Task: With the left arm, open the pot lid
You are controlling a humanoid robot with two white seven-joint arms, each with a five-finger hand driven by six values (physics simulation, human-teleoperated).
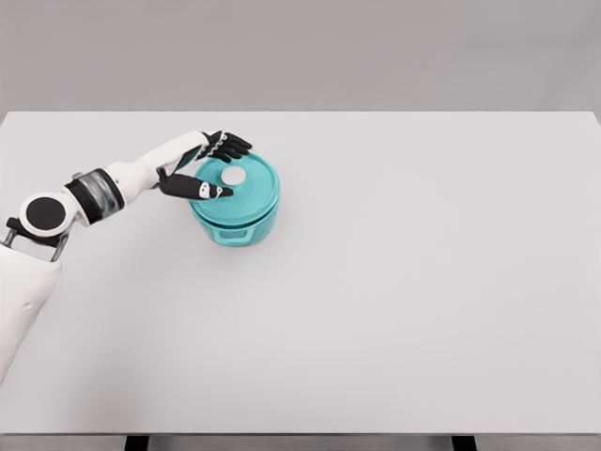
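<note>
Head view: left hand (pixel 208 167) spread over teal pot's (pixel 235 221) lid (pixel 246 188).

The left arm (pixel 113 188) is glossy white, built of rounded segments. A black band rings the forearm, and a round black disc with a white rim marks the elbow joint. The left hand (pixel 208 167) has black fingers with small white patches.

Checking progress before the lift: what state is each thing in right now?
pot: upright on the table.
lid: closed, seated on the pot.
knob: white, on the lid's top, not grasped.
left hand: open, fingers spread over the lid's left side.
</note>
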